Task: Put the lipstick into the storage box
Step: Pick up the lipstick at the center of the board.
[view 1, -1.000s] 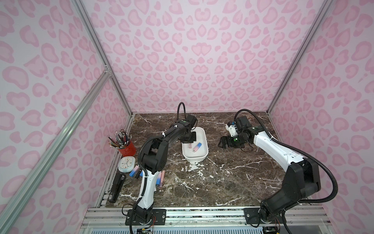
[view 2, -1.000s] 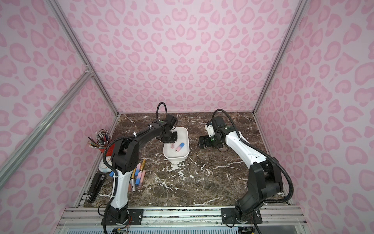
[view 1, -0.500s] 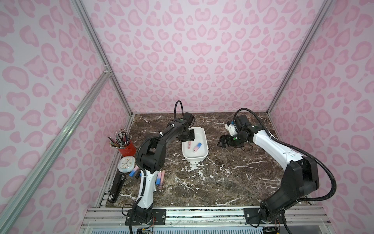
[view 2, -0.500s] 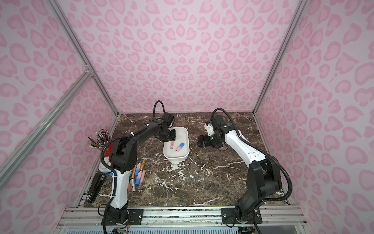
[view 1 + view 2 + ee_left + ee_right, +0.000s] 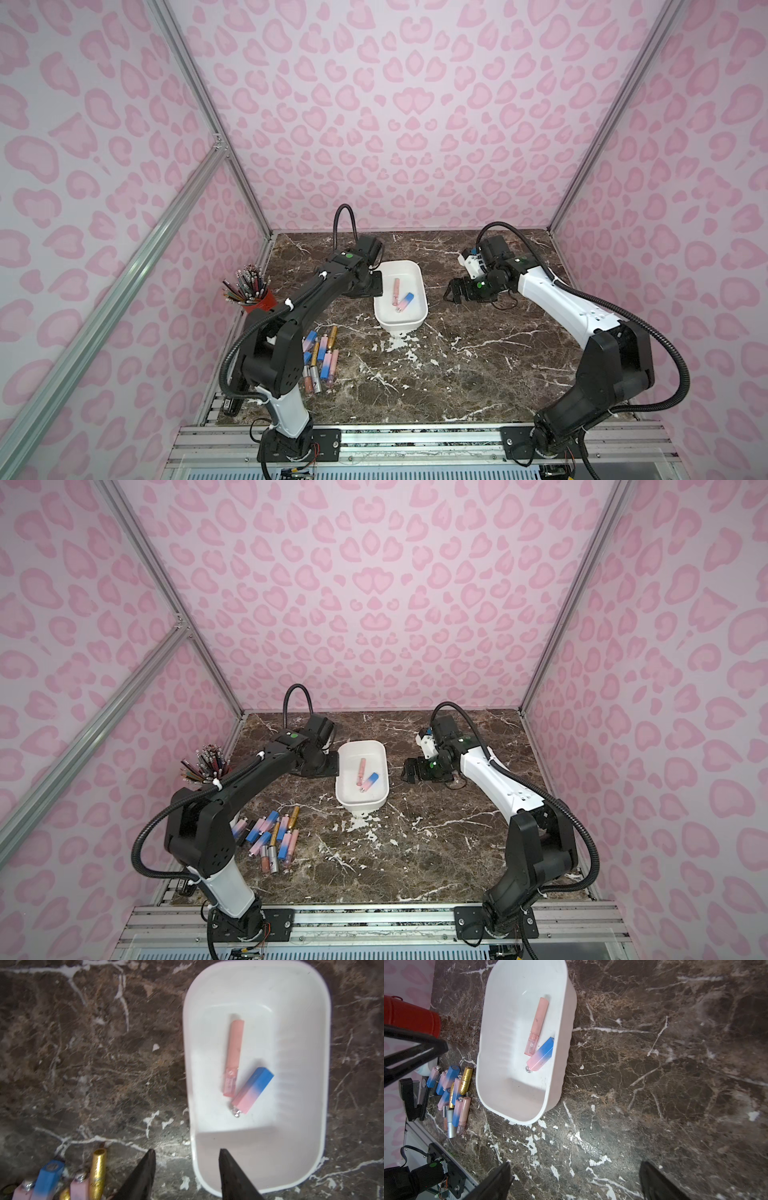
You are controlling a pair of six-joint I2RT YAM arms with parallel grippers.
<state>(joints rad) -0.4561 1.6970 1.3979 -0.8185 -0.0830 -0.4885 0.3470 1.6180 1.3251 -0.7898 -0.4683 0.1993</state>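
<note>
The white storage box point(image 5: 400, 323) point(image 5: 360, 802) stands mid-table. Inside it lie a pink lipstick tube point(image 5: 395, 289) point(image 5: 233, 1057) and a blue-and-pink lipstick point(image 5: 405, 301) point(image 5: 252, 1089), touching at one end; the right wrist view shows both, the pink tube point(image 5: 537, 1026) and the blue-and-pink lipstick point(image 5: 542, 1056). My left gripper point(image 5: 376, 284) point(image 5: 187, 1150) hovers at the box's left wall, open and empty, one finger over the table and one over the box point(image 5: 259, 1157). My right gripper point(image 5: 451, 291) point(image 5: 576, 1164) stands wide open and empty over bare marble right of the box point(image 5: 512, 1095).
A pile of several more lipsticks point(image 5: 320, 357) point(image 5: 270, 837) point(image 5: 454, 1093) lies at the front left beside my left arm's base. A red pencil cup point(image 5: 253, 293) point(image 5: 411, 1016) stands at the left wall. Pink walls enclose three sides.
My left gripper has gone from shut to open and drawn back from over the box to its left wall. The pink tube now lies in the box. The right arm has barely moved.
</note>
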